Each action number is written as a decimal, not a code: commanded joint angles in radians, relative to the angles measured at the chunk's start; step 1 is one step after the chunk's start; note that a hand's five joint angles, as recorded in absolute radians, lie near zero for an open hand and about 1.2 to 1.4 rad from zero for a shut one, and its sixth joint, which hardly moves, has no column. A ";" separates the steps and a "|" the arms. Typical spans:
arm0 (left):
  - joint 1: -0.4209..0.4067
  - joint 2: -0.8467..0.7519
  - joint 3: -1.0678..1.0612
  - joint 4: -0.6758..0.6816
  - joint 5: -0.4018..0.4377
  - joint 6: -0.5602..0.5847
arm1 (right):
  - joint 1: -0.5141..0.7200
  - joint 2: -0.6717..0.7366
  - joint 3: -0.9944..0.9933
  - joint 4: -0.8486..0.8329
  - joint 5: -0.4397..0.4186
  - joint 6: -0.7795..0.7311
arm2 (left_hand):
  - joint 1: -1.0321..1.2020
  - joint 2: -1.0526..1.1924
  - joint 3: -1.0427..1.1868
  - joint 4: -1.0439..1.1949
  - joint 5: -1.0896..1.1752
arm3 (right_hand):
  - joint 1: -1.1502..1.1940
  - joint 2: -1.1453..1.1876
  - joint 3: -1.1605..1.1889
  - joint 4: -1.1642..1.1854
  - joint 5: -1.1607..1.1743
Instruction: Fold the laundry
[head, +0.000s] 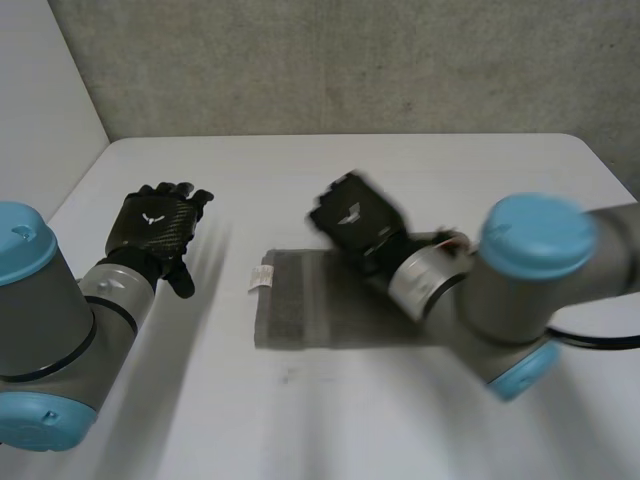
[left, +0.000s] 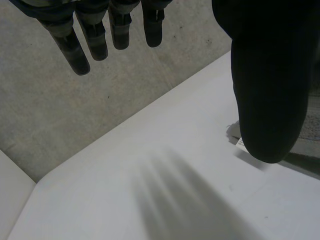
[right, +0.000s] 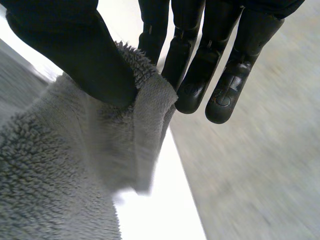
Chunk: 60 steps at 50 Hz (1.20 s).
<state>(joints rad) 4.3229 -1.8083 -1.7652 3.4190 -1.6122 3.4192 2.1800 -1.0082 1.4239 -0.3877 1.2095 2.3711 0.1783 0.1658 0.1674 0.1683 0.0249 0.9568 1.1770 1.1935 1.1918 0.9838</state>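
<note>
Two black hands over one white table (head: 300, 180), one flat grey rectangular fleece cloth (head: 330, 315) lying on it. A small white label (head: 261, 274) sticks out of the cloth's left edge.

Right hand (head: 350, 215) is at the cloth's far edge. In the right wrist view the thumb of that hand (right: 75, 55) presses a raised fold of the fleece (right: 60, 175) against the straight fingers (right: 195, 75), so it is clamped on the cloth's edge, which is lifted off the table there.

Left hand (head: 155, 225) is well to the left of the cloth, apart from it, above bare table. In the left wrist view its fingers (left: 90, 35) are straight and spread away from the thumb, holding nothing. The cloth's labelled edge (left: 312, 125) shows just beyond the thumb.
</note>
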 joint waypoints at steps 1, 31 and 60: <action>0.001 -0.002 0.000 0.000 0.000 0.000 | 0.119 0.119 -0.011 -0.065 -0.022 -0.003 | -0.003 0.010 0.008 0.007 -0.024 | 0.439 0.219 0.203 0.204 0.238; -0.154 -0.017 -0.003 0.042 0.003 -0.037 | -0.245 -0.193 0.275 0.230 0.110 0.516 | -0.003 0.010 0.008 0.007 -0.024 | -0.782 -1.002 -1.019 -1.017 -0.984; -0.183 -0.062 -0.003 0.086 -0.002 -0.069 | -0.210 -0.159 0.244 0.027 0.125 0.166 | -0.003 0.010 0.008 0.007 -0.024 | 0.439 0.219 0.203 0.204 0.238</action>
<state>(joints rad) 4.1397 -1.8762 -1.7692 3.5086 -1.6096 3.3519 1.8060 -1.1372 1.7590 -0.3576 1.3278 2.5749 0.1783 0.1653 0.1674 0.1683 0.0249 0.9139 1.1736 1.1822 1.1895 0.9673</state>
